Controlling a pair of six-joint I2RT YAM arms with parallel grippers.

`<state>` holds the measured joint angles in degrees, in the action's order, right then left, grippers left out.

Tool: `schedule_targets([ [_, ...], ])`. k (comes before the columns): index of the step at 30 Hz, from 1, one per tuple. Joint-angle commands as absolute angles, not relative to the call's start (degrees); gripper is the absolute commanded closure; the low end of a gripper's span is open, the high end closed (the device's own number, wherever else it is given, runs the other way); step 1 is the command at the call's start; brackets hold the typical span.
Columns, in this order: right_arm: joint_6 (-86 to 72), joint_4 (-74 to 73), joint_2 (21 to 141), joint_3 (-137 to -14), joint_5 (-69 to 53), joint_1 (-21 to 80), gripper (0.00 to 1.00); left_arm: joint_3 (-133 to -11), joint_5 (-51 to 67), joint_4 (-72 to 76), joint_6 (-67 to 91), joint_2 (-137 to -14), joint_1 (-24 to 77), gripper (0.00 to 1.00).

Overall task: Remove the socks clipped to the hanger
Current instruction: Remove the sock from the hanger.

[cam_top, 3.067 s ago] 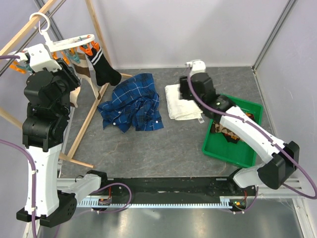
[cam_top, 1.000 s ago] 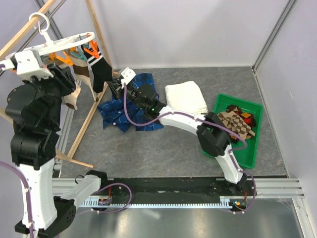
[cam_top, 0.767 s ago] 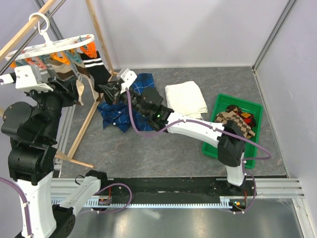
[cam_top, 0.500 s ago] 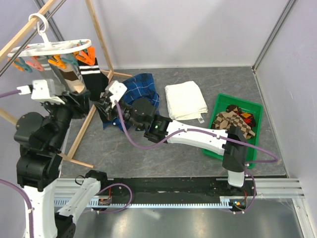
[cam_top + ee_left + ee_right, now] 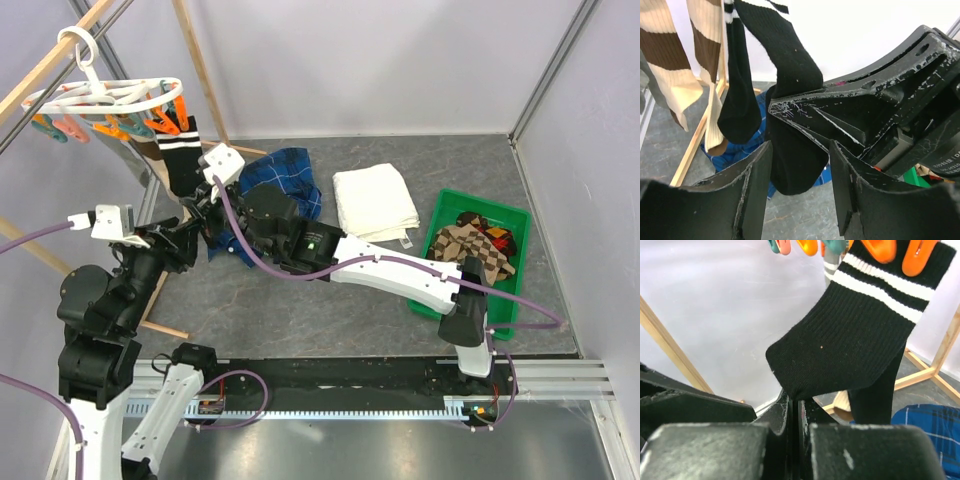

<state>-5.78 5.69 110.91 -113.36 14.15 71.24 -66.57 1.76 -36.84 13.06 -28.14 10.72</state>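
Observation:
The white round hanger [image 5: 110,97] with orange pegs [image 5: 879,250] and teal ones hangs at the top left. Clipped to it is a black sock with white stripes [image 5: 860,335], beside a second black sock [image 5: 740,110] and beige-brown striped socks [image 5: 665,50]. My right gripper [image 5: 792,407] is shut on a fold of the striped black sock, low on it. My left gripper [image 5: 800,150] is open just below. The black sock's toe [image 5: 795,170] hangs in line with the gap between its fingers. In the top view both grippers meet under the hanger, right gripper [image 5: 197,205] above left gripper [image 5: 190,240].
Wooden rack poles [image 5: 200,70] stand around the hanger. A blue plaid shirt [image 5: 285,175] lies on the table under my right arm, with a folded white towel [image 5: 375,200] next to it. The green tray [image 5: 440,300] at the right holds checkered socks [image 5: 478,243].
My right arm has swung left, across the plaid shirt, to under the hanger. My left arm has sunk down and moved back and to the right. The hanger has shifted.

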Motion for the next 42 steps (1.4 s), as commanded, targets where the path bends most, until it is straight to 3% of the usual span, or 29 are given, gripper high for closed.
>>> schedule_targets([
  [1, -7.47, 5.54, 111.88, -119.27, 15.64, 72.77, 1.00, -66.26, 1.24, -38.06, 13.80, -28.39, 10.90, 0.44],
  [12, -9.75, 2.38, 114.08, -125.76, 23.01, 72.86, 1.00, -65.39, -4.74, -40.95, 16.52, -26.98, 10.90, 0.44],
  [19, -9.32, 1.14, 112.50, -124.81, 26.72, 72.77, 1.00, -70.73, -17.58, -43.50, 16.70, -28.02, 10.90, 0.42],
  [25, -10.01, 2.29, 109.78, -120.15, 27.86, 71.90, 1.00, -76.64, -8.19, -43.59, 18.90, -30.06, 10.90, 0.43],
  [33, -14.32, 0.70, 110.47, -125.42, 26.89, 71.63, 1.00, -56.55, 3.86, -31.93, 15.65, -21.55, 10.90, 0.40],
  [42, -20.65, 0.88, 111.18, -125.33, 22.68, 72.59, 1.00, -52.73, 5.19, -24.70, 13.28, -22.41, 10.90, 0.26],
])
